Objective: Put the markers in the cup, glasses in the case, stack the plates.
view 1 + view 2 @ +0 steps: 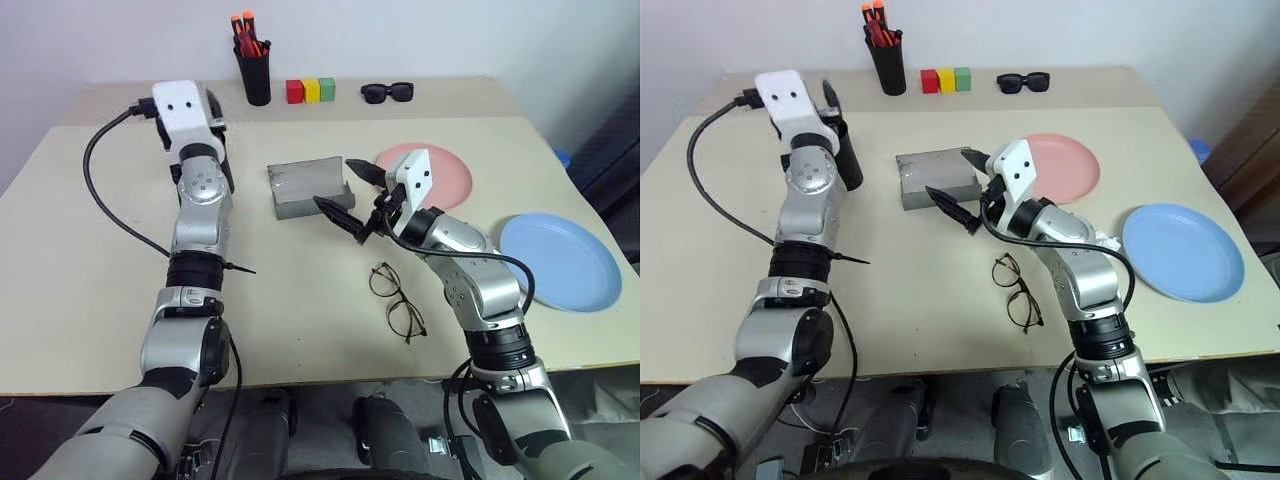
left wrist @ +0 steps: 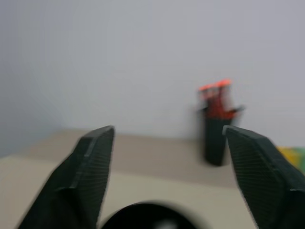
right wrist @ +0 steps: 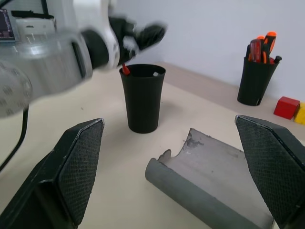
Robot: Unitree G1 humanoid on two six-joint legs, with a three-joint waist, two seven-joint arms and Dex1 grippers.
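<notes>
The black cup stands on the table left of the grey case, which lies open. Two markers stand inside the cup, a red tip and a white tip showing at the rim. My left gripper hovers open just above the cup, holding nothing. Over the case's right end, my right gripper is open and empty. The glasses lie on the table in front of the right arm. A pink plate sits right of the case, and a blue plate lies apart near the right edge.
At the back stand a black pen pot with orange-capped pens, three coloured blocks and black sunglasses. A black cable loops over the table beside my left arm.
</notes>
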